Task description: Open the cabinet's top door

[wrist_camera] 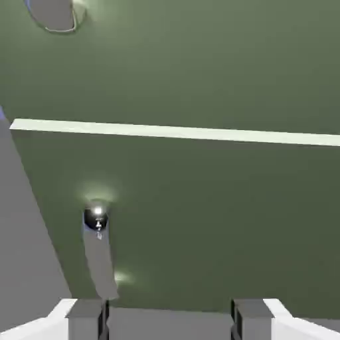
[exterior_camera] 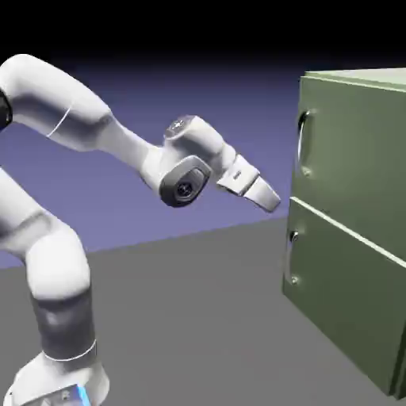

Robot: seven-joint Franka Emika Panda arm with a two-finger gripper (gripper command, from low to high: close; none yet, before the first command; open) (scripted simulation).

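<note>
The top door (exterior_camera: 355,158) was at the exterior view's right, above the lower door (exterior_camera: 345,293), and it was shut. Your gripper (exterior_camera: 271,208) was open, with nothing between its fingertips (wrist_camera: 87,320). It stood left of the cabinet (exterior_camera: 297,190), near the handles but apart from them.
</note>
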